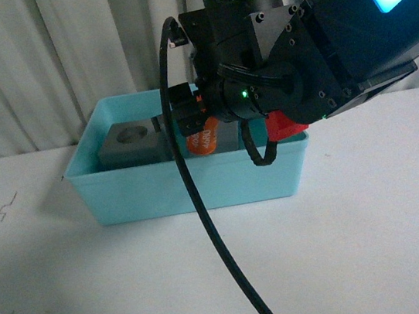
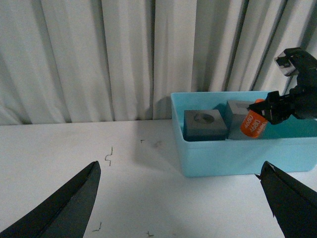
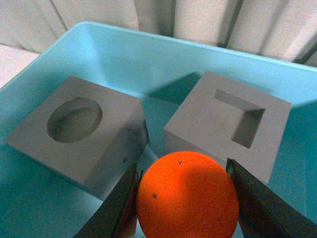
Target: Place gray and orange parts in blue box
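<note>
1. A light blue box [image 1: 190,187] stands on the white table [image 1: 97,298], toward its far side, close to the pale curtain [image 1: 62,53].
2. A gray cube with a round recess [image 1: 128,143] sits on the floor of the box in its left part, recess facing up.
3. A second gray cube with a square recess [image 3: 230,121] sits just to the right of the first, also inside the box; the right wrist view shows a narrow gap between the two.
4. The right gripper [image 3: 183,198] reaches over the box from the right and is closed on the orange cylinder [image 1: 204,137], one finger pressed against each side of it.
5. The cylinder hangs above the inside of the box, over the gap between the cubes and a little nearer than them. White lettering runs along its side in the left wrist view, too small to read.
6. A black cable [image 1: 204,228] loops down from the right arm and crosses the front wall of the box.
7. The left gripper [image 2: 183,208] is spread wide open and holds nothing, out over bare table to the left of the box and well apart from it.
8. Small dark marks [image 2: 109,158] dot the table left of the box.
</note>
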`<state>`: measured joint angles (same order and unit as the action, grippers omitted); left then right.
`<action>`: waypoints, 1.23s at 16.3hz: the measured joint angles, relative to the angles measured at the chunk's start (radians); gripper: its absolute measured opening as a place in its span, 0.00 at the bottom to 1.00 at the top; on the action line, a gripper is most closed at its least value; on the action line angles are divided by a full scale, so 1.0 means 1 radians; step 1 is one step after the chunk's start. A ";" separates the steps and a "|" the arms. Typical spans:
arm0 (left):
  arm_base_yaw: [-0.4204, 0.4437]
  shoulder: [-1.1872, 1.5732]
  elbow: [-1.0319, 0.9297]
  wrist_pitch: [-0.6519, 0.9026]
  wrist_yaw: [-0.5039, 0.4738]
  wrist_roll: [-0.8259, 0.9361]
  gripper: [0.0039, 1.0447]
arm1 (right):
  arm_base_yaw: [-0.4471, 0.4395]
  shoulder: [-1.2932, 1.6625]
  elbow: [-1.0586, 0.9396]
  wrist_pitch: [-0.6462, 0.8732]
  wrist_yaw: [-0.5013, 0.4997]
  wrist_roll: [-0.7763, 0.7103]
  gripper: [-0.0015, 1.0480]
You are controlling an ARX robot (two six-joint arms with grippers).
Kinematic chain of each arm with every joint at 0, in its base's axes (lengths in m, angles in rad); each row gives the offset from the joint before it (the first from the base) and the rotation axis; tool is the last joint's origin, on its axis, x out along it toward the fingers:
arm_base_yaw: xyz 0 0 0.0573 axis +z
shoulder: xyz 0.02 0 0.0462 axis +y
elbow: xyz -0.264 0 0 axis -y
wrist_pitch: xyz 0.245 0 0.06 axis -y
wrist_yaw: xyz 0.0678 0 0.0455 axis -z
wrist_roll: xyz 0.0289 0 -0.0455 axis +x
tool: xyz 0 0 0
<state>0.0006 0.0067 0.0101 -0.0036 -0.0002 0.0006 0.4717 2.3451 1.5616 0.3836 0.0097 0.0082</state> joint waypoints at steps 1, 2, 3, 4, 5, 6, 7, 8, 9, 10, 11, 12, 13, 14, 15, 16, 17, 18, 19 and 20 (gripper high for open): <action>0.000 0.000 0.000 0.000 0.000 0.000 0.94 | 0.001 0.012 0.014 -0.011 0.000 0.001 0.45; 0.000 0.000 0.000 0.000 -0.001 0.000 0.94 | 0.008 0.029 0.027 -0.016 0.002 0.001 0.45; 0.000 0.000 0.000 0.000 0.000 0.000 0.94 | 0.008 0.045 0.039 -0.025 0.002 0.003 0.45; 0.000 0.000 0.000 0.000 0.000 0.000 0.94 | 0.014 0.064 0.055 -0.038 0.003 0.004 0.45; 0.000 0.000 0.000 0.000 0.000 0.000 0.94 | 0.020 0.079 0.088 -0.058 0.007 0.007 0.45; 0.000 0.000 0.000 0.000 0.000 0.000 0.94 | 0.020 0.086 0.100 -0.072 0.009 0.010 0.45; 0.000 0.000 0.000 0.000 0.000 0.000 0.94 | 0.020 0.091 0.103 -0.082 0.006 0.010 0.53; 0.000 0.000 0.000 0.000 0.000 0.000 0.94 | 0.020 0.095 0.103 -0.084 -0.002 0.011 0.62; 0.000 0.000 0.000 0.000 0.000 0.000 0.94 | 0.020 0.095 0.103 -0.084 -0.002 0.010 0.71; 0.000 0.000 0.000 0.000 0.000 0.000 0.94 | 0.020 0.095 0.103 -0.081 -0.002 0.010 0.81; 0.000 0.000 0.000 0.000 0.000 0.000 0.94 | 0.020 0.095 0.103 -0.073 -0.002 0.010 0.87; 0.000 0.000 0.000 0.000 0.000 0.000 0.94 | 0.019 0.095 0.103 -0.066 -0.002 0.011 0.95; 0.000 0.000 0.000 0.000 0.000 0.000 0.94 | 0.019 0.095 0.103 -0.055 -0.002 0.011 0.95; 0.000 0.000 0.000 0.000 0.000 0.000 0.94 | 0.019 0.094 0.098 -0.040 -0.002 0.011 0.93; 0.000 0.000 0.000 0.000 0.000 0.000 0.94 | 0.019 0.087 0.089 -0.032 -0.002 0.011 0.93; 0.000 0.000 0.000 0.000 0.000 0.000 0.94 | 0.019 0.077 0.072 -0.019 -0.002 0.011 0.94; 0.000 0.000 0.000 0.000 0.000 0.000 0.94 | 0.019 0.063 0.056 -0.010 -0.001 0.011 0.94; 0.000 0.000 0.000 0.000 0.000 0.000 0.94 | 0.019 0.045 0.038 0.008 0.000 0.010 0.94; 0.000 0.000 0.000 0.000 0.000 0.000 0.94 | 0.018 0.008 0.005 0.034 -0.001 0.010 0.94; 0.000 0.000 0.000 0.000 0.000 0.000 0.94 | -0.004 -0.237 -0.193 0.157 0.048 -0.010 0.94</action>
<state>0.0006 0.0067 0.0101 -0.0036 -0.0006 0.0006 0.4679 2.1082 1.3685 0.5407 0.0582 -0.0021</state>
